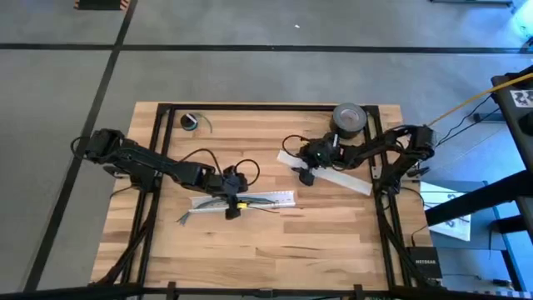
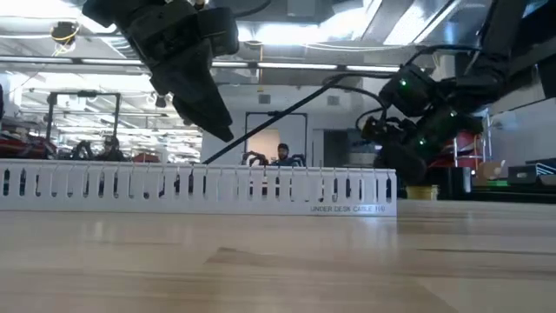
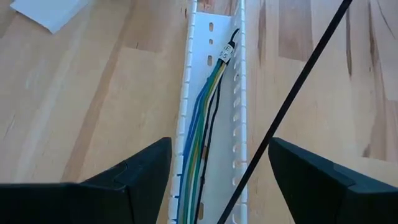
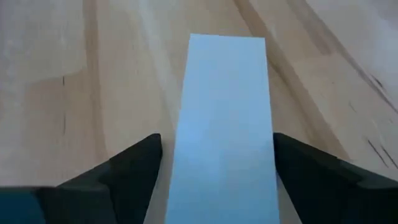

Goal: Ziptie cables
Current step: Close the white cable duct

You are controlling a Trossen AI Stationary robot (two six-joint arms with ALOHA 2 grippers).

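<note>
The cables [image 3: 202, 124], blue, green, yellow and black wires, lie lengthwise inside a white slotted channel [image 3: 239, 99] at the table's middle [image 1: 250, 200]. My left gripper [image 3: 217, 146] hovers open above the channel, one finger on each side of it. The ziptie [image 3: 292, 93], a thin black strip, runs slanting between those fingers without touching them. In the low view the ziptie [image 2: 278, 117] rises at a slant from behind the channel wall. Its lower end is hidden. My right gripper [image 4: 217, 140] is open above a flat white strip [image 4: 227, 112] at the back right.
A grey tape roll [image 1: 350, 118] stands at the far right edge and a small dark roll [image 1: 190, 122] at the far left. The flat white strip [image 1: 337, 177] lies slanted under my right gripper [image 1: 304, 173]. Bare wood stretches along the near side.
</note>
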